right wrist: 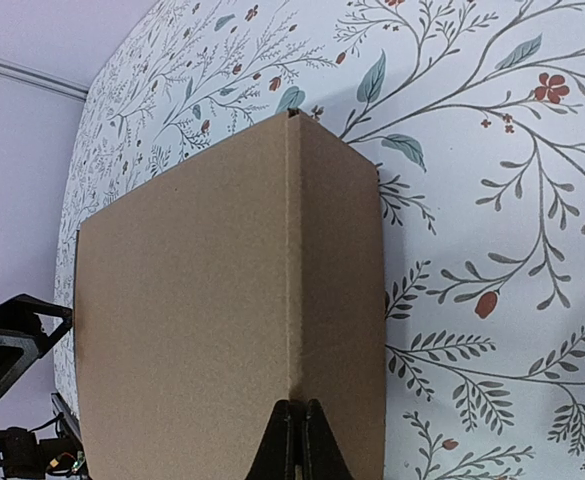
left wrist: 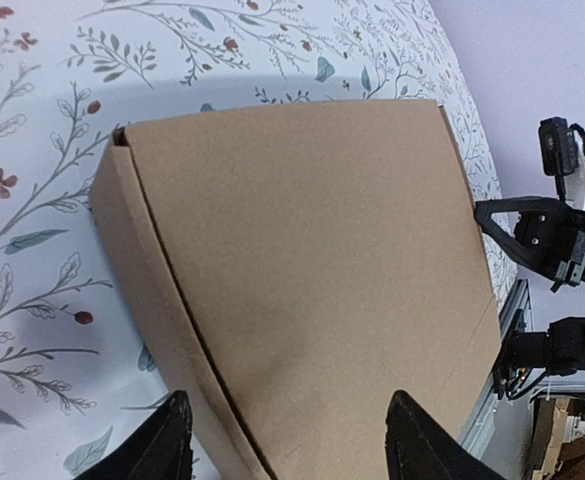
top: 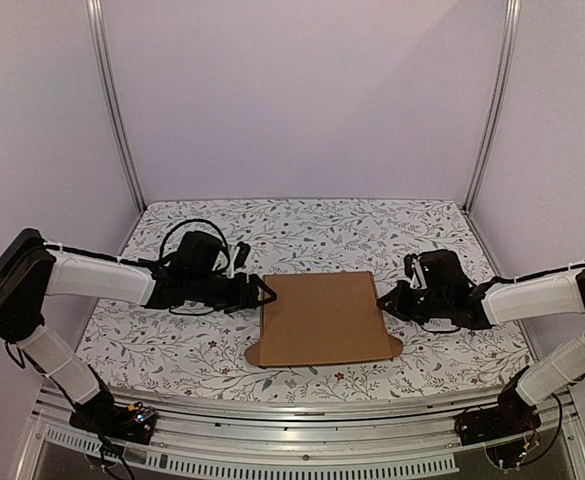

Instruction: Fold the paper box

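The paper box (top: 322,318) lies closed and flat on the floral table, plain brown, with small rounded tabs showing at its two near corners. My left gripper (top: 265,292) is at the box's left edge, open. In the left wrist view its fingers (left wrist: 290,400) straddle the lid (left wrist: 302,240) near the side seam with nothing pinched. At the right edge is my right gripper (top: 384,298), shut. Seen from the right wrist, its tips (right wrist: 299,405) are pressed together at the crease between the lid (right wrist: 192,300) and the side wall, with nothing between them.
A floral cloth (top: 172,340) covers the table. Pale walls and two aluminium posts (top: 117,110) (top: 492,100) enclose the back and sides. A metal rail (top: 302,440) runs along the near edge by the arm bases.
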Tool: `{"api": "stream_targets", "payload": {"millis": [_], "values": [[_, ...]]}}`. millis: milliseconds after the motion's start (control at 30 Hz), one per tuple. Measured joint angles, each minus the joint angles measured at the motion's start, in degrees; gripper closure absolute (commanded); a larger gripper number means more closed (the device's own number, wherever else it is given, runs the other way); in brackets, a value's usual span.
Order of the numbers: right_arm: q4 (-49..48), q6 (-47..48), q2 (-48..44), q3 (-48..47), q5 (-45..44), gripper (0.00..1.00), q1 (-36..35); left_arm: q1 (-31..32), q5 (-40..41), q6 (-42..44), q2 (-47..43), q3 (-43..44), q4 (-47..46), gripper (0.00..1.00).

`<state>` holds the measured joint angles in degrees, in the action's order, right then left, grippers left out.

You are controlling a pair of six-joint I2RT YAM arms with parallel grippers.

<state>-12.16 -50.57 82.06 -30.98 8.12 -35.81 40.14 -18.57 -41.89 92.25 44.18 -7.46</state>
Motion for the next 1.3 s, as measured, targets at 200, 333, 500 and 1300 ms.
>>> {"api": "stream_targets", "payload": {"millis": [200,333,500,1300], "values": [[-0.1,0.5,0.0,0.2,0.7,1.00,0.8,-1.9,-0.2,-0.2,-6.6,-1.5,1.5,0.30],[-1.1,0.8,0.0,0.9,1.2,1.00,1.8,-3.2,-0.7,-0.5,-7.9,-3.0,2.3,0.30],[-1.1,2.1,-0.4,1.3,0.9,1.00,2.1,-3.3,-3.1,-2.4,-6.7,-5.8,1.0,0.25],[2.3,5.0,-4.8,3.3,-2.3,1.00,2.4,-3.5,-16.1,-20.1,11.6,-8.0,-31.9,0.15]]}}
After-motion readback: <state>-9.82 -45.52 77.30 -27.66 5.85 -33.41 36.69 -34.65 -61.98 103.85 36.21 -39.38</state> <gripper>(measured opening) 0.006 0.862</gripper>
